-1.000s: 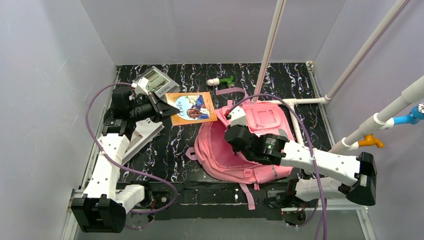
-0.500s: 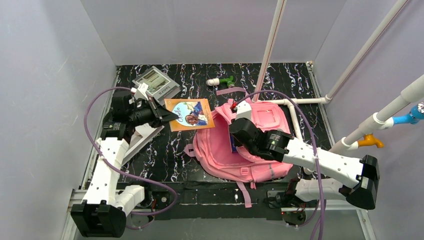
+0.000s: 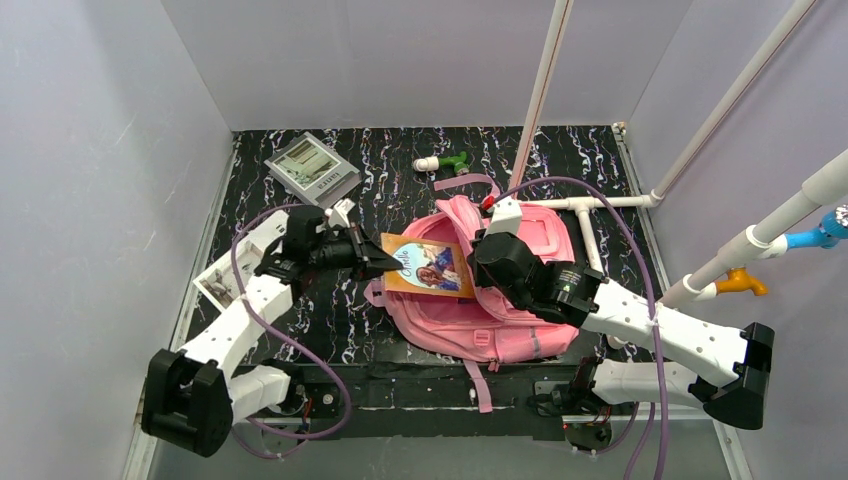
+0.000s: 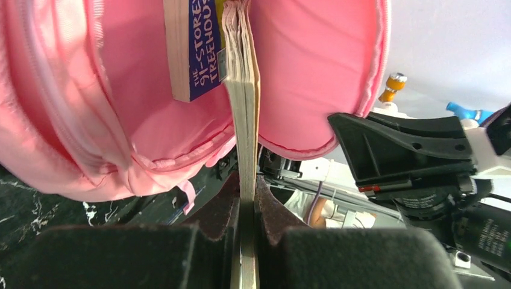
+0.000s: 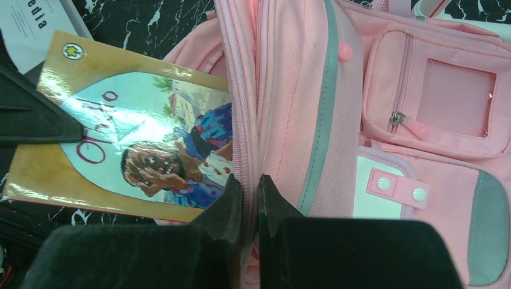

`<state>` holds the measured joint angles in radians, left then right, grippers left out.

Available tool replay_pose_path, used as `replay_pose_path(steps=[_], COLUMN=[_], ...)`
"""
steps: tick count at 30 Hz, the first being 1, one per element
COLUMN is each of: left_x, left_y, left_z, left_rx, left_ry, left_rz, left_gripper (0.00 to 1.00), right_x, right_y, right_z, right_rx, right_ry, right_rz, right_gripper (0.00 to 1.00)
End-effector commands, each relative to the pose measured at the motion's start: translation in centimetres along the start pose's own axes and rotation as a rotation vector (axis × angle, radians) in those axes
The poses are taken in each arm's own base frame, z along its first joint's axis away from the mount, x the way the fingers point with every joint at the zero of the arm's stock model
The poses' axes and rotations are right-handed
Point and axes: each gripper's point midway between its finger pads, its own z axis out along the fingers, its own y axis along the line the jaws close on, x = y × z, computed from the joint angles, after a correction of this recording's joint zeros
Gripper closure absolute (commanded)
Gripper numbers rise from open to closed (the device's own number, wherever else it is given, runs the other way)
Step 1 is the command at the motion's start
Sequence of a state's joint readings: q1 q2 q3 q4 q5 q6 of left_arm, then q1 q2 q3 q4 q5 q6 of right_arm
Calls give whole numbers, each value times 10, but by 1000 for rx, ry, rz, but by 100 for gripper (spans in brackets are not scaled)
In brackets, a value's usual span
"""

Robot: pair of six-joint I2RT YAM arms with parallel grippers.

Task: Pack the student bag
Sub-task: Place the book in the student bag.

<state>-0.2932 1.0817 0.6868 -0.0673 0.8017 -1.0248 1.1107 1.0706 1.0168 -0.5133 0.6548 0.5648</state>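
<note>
While the left gripper (image 3: pixel 376 262) is closed on one short edge of a thin picture book (image 3: pixel 430 268) with an orange cover, the other end of this book reaches into the open mouth of the student bag (image 3: pixel 515 325). The bag is pink with a grey stripe. It lies on the black marbled table (image 3: pixel 600 165), a little to the right of the middle and close to the near edge, and one pink strap reaches across that edge.

In the left wrist view the two dark fingers (image 4: pixel 214 211) press the picture book from both sides with no gap, and the far part of the book is inside the pink lining. Just beside it, already in the bag, is a blue-spined book (image 4: pixel 196 57) with the words "91-Storey Treehouse".

The right gripper (image 5: pixel 247 183) is also closed: it pinches the pink rim of the bag's opening, next to the zipper, and this rim lies over the right side of the picture book's cover. The white-pink buckle patch (image 5: pixel 385 189) is on the right in that view.

A grey flat box (image 3: pixel 312 168) lies near the far left corner. A small green and white object (image 3: pixel 446 161) is near the far edge, and a white booklet (image 3: pixel 222 283) is by the left edge.
</note>
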Motion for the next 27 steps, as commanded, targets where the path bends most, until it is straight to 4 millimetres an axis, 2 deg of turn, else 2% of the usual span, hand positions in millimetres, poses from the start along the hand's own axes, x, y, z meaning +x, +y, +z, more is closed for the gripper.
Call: replay_pose_path(steps=[1,8,13,19,23,25,27], left_x=[-4,2,8,14,15,17,20], left_y=[-13,-2,-8,2,6,12,14], left_z=[23,82,128,174,179,175,170], left_rx=[19,-85,-31,-67,-78,-87,-84], left_ry=[-6,57,71,65,43,49,66], left_rz=[47,80,21,-19,27,36,31], left_gripper=[100,100,100,99,65,55,52], right_x=[-71,-68,-61,-50,-43,-38,-32], right_y=[10,13,12,11,9,8,5], right_z=[-12,-14,-14,-11,-8,-7,-6], right_rx=[-39,-69,-78,-84,-74,-70,-67], right_ry=[-243,-237,-222,-202,-186,-171,-158], right_rz=[183,181,172,158,143,131,121], right_gripper=[99,99,99,99,99,99,99])
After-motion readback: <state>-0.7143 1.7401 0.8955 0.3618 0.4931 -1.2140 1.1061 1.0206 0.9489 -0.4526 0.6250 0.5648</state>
